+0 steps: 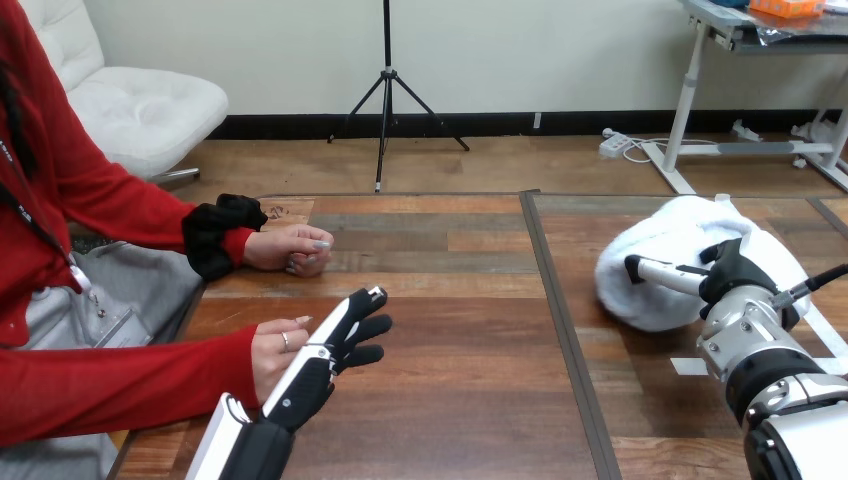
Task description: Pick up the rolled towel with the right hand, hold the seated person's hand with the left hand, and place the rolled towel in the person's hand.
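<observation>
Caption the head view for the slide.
Right hand on the towel; left hand, fingers straight, in the air in front of the person's nearer hand.

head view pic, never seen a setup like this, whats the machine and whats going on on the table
The camera sits on a humanoid robot's head, looking down across a wooden table. The mechanical hands coming in from below are the robot's own. Its left hand, fingers straight, is held in the air in front of a seated person's near hand, holding nothing. Its right hand is against a white rolled towel, which rests on the table; a grip cannot be confirmed. The person's far hand rests closed on the table.
</observation>
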Tool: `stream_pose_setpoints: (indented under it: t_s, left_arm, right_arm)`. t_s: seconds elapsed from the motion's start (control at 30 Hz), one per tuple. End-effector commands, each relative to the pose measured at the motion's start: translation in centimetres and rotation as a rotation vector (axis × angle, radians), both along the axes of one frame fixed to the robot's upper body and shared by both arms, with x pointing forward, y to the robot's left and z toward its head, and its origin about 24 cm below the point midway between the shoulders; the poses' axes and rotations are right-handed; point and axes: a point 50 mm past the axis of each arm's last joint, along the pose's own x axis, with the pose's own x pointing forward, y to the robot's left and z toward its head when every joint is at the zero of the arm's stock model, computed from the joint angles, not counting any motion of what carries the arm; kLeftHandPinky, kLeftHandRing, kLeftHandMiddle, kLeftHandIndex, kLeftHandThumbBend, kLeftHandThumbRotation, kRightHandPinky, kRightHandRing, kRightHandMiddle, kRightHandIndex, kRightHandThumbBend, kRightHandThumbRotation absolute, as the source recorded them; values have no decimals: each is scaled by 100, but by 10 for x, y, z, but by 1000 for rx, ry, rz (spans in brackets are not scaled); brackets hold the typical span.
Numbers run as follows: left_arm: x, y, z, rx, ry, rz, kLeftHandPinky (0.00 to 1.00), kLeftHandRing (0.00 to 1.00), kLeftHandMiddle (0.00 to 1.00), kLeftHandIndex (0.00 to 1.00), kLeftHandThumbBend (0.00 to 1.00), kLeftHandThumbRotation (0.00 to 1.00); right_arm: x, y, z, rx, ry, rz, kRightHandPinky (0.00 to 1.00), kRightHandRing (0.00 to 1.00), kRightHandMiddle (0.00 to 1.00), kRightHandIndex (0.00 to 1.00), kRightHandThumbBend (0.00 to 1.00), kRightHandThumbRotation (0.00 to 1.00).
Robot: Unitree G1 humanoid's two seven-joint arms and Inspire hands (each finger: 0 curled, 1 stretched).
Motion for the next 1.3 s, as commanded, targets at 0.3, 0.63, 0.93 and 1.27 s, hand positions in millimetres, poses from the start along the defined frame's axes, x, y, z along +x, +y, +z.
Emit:
stream_pose_setpoints:
  t_s: [0.3, 0.63, 0.93, 1.27]
  left_arm:
    - [10, -1, 17, -7, -125, -8, 79, 87, 92, 92, 100, 55]
    - [10, 0, 19, 6, -149, 4, 76, 85, 90, 91, 100, 55]
    - [11, 1, 19, 7, -163, 15, 75, 84, 90, 90, 100, 56]
    - [12, 1, 19, 19, -182, 30, 73, 83, 89, 90, 100, 59]
  right_arm:
    - [11, 11, 12, 6, -79, 59, 27, 40, 51, 61, 83, 0]
    - [11, 13, 12, -16, -95, 93, 29, 40, 49, 60, 83, 0]
    - [12, 15, 13, -30, -92, 118, 23, 33, 43, 67, 82, 0]
    - [14, 19, 13, -5, -118, 142, 23, 32, 43, 68, 82, 0]
